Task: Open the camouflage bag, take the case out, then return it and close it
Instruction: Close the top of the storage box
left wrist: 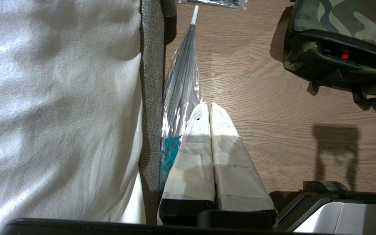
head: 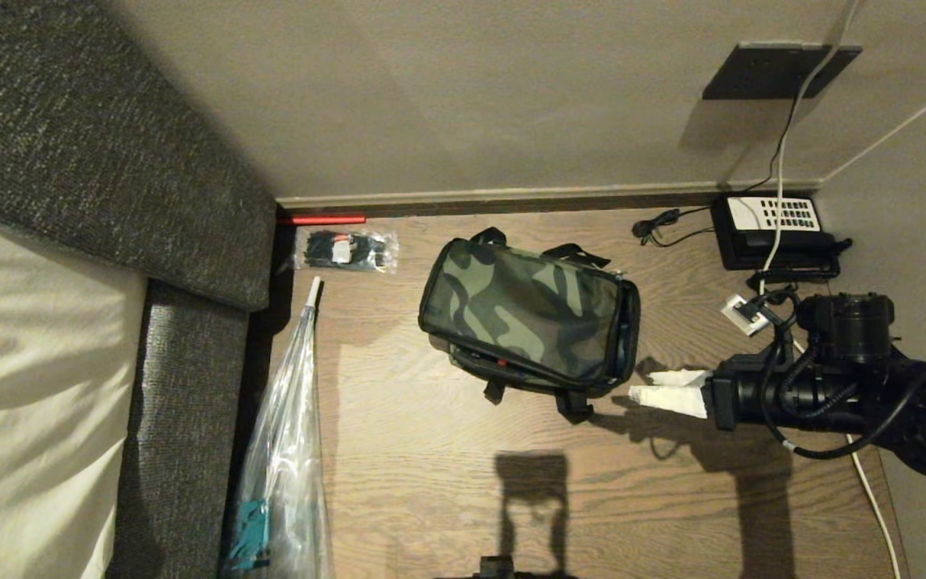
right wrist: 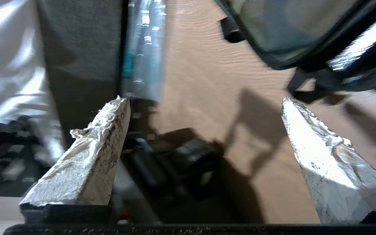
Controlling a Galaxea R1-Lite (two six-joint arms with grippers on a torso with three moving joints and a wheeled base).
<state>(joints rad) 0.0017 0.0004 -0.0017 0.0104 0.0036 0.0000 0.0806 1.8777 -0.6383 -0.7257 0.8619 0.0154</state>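
Two grippers seen. Right gripper [head: 660, 388] held just beside right end of camouflage bag [head: 527, 318], fingers spread wide, nothing grasped. Left gripper [left wrist: 207, 109] parked above wooden floor [head: 447, 490] near wrapped umbrella [head: 290, 418], fingers pressed together, empty. Bag set on floor, lid down, zipper partly open along front. Case not visible. Telephone [head: 772, 233] placed by wall.

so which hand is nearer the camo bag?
Right. The right hand is open just off the camo bag at its near right corner, not touching. The left hand is shut, parked beside the sofa, farther from the bag.
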